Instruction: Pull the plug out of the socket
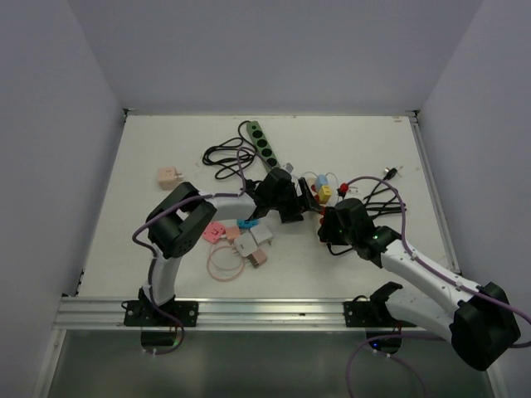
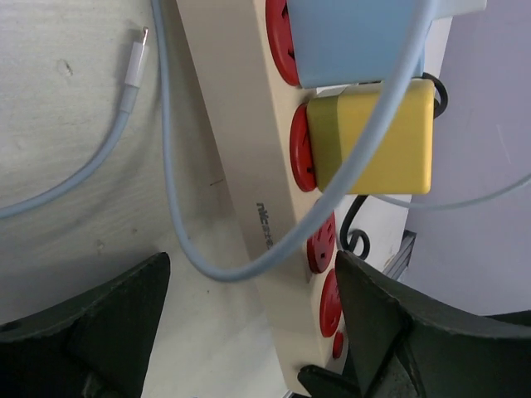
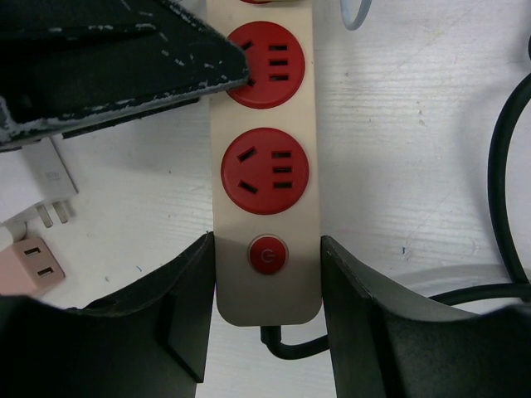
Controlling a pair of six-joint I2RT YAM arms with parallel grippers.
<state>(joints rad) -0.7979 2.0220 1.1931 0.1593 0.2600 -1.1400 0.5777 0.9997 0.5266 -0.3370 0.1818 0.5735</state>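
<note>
Left wrist view: left gripper (image 2: 249, 332) stands wide and holds nothing, its fingers (image 2: 108, 323) straddling the power strip (image 2: 236, 116) by the empty sockets. A pale blue cable (image 2: 176, 207) loops across the yellow plug (image 2: 373, 141), which is seated on the near side of the blue plug (image 2: 357, 37). Risk: we pinch the cable along with the plug, or nip the neighbouring plug. Right gripper (image 3: 265, 323) clamps the strip's switch end. If that grip slips, we expect the strip to lift with the plug.

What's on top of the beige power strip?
A yellow plug and a blue plug, a grey cable draped across the strip. Prongs are covered; sockets beneath show only red edges.
</note>
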